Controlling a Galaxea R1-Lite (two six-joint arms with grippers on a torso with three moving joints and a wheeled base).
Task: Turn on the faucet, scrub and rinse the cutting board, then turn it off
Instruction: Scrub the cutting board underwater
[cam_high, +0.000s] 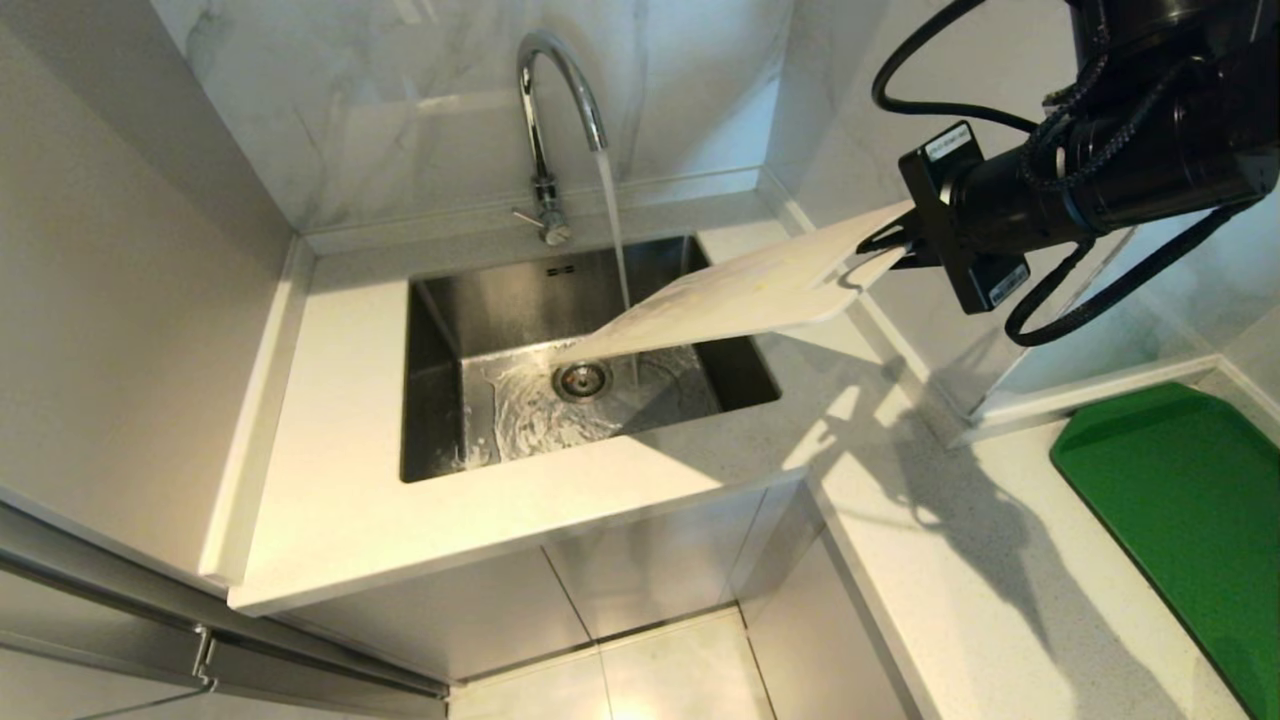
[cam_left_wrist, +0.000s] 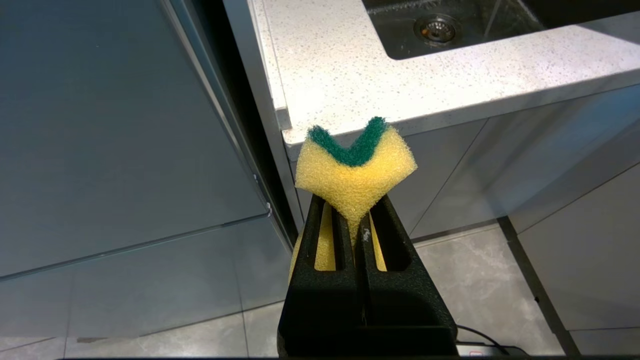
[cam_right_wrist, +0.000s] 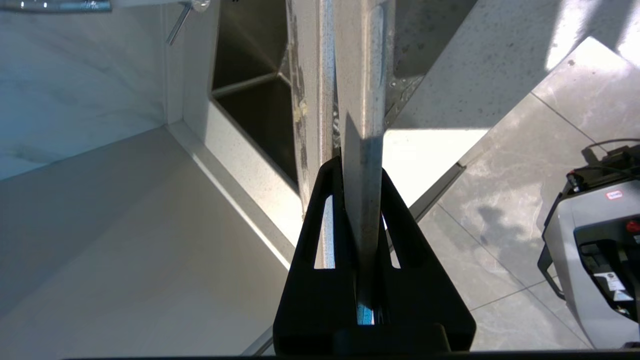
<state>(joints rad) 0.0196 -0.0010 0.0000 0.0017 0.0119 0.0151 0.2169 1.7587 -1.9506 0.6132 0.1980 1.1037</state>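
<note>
Right gripper (cam_high: 900, 243) clamping the cutting board (cam_high: 740, 295) by its handle end, holding it slanted over the sink (cam_high: 440, 400). Board's long axis running away from the gripper, down toward the faucet (cam_high: 548, 120); far end catching the water stream (cam_high: 615, 230). Left gripper (cam_left_wrist: 356, 220) squeezing a sponge (cam_left_wrist: 355, 170) above counter (cam_left_wrist: 350, 75) height, farther off. White labels on the right wrist showing, too small for reading.
</note>
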